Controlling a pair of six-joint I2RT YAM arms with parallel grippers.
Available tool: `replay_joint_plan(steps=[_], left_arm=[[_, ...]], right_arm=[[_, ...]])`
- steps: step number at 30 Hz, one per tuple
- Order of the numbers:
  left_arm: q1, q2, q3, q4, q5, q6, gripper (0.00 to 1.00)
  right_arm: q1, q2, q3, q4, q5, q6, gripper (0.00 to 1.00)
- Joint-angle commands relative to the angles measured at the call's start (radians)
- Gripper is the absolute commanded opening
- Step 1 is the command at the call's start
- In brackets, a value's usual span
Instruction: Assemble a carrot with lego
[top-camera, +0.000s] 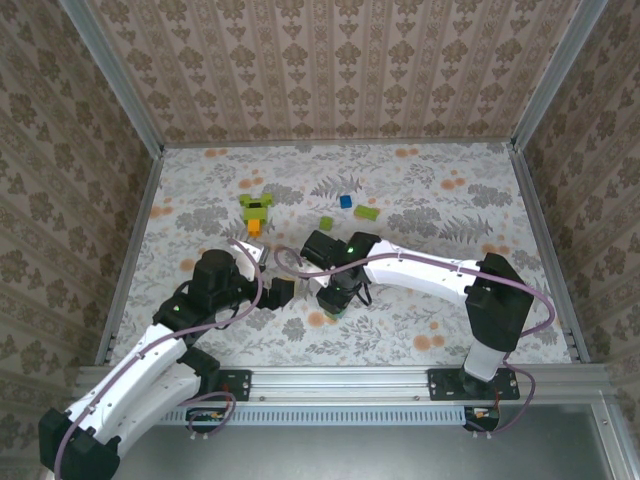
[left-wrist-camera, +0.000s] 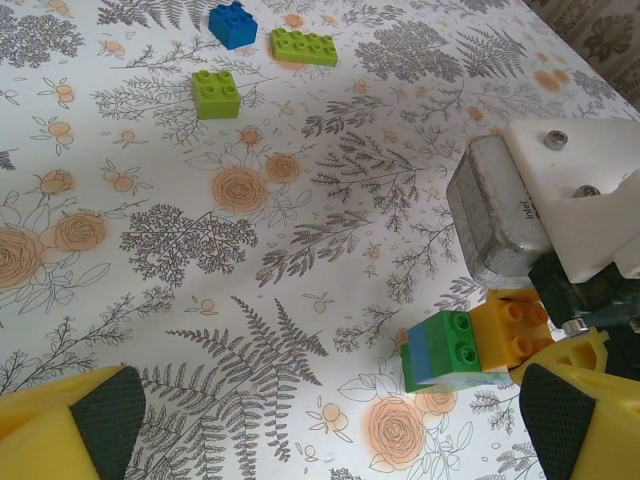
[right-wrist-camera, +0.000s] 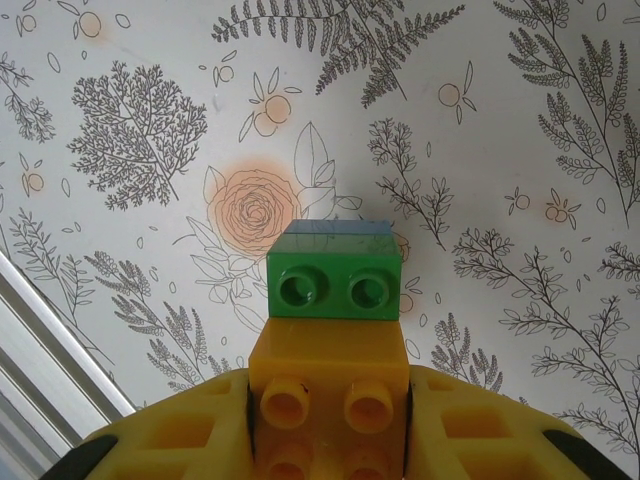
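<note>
**Right fingers hold a brick stack; left fingers stand apart beside it**

The left fingers (top-camera: 277, 291) are spread wide apart, well above the flower-patterned desk (top-camera: 420, 300), and point toward the right fingers (top-camera: 334, 300). The right fingers pinch an orange brick (right-wrist-camera: 328, 385) by its two sides, its studs facing the wrist camera. Joined to the far end of that brick is a dark green brick (right-wrist-camera: 335, 285), and beyond it a blue layer (right-wrist-camera: 335, 228) and a green one. This stack lies just ahead of one of the left fingers, with its green end at or just above the desk; contact cannot be told. Farther out, ahead of the left fingers and well apart from them, lie three loose bricks: a lime-green square brick (left-wrist-camera: 217, 93), then a long lime-green brick (left-wrist-camera: 304, 45) and a blue brick (left-wrist-camera: 232, 23) near each other. The carrot (top-camera: 256, 207), lime-green bricks with an orange tip (top-camera: 255, 227) turned toward the arms, lies beyond both sets of fingers and to their left, apart from each.
</note>
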Motion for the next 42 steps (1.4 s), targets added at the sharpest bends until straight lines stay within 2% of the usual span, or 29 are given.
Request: replay_joint_plan(steps=[1, 7, 13, 28, 42], left_arm=[[-0.011, -0.016, 0.028, -0.005, -0.011, 0.020, 1.00], [-0.012, -0.015, 0.029, -0.004, -0.011, 0.020, 1.00], [-0.012, -0.015, 0.031, -0.005, -0.014, 0.022, 1.00], [-0.014, -0.015, 0.031, -0.008, -0.021, 0.023, 1.00], [-0.014, -0.010, 0.032, -0.006, -0.024, 0.025, 1.00]], right_arm=[[0.025, 0.184, -0.127, -0.073, 0.000, 0.022, 0.31], [0.031, 0.207, -0.147, -0.041, -0.018, 0.035, 0.31], [0.025, 0.156, -0.084, -0.052, -0.010, 0.033, 0.31], [-0.085, 0.137, 0.083, -0.037, 0.022, 0.061, 0.30], [-0.093, 0.119, 0.081, -0.069, 0.046, 0.058, 0.33]])
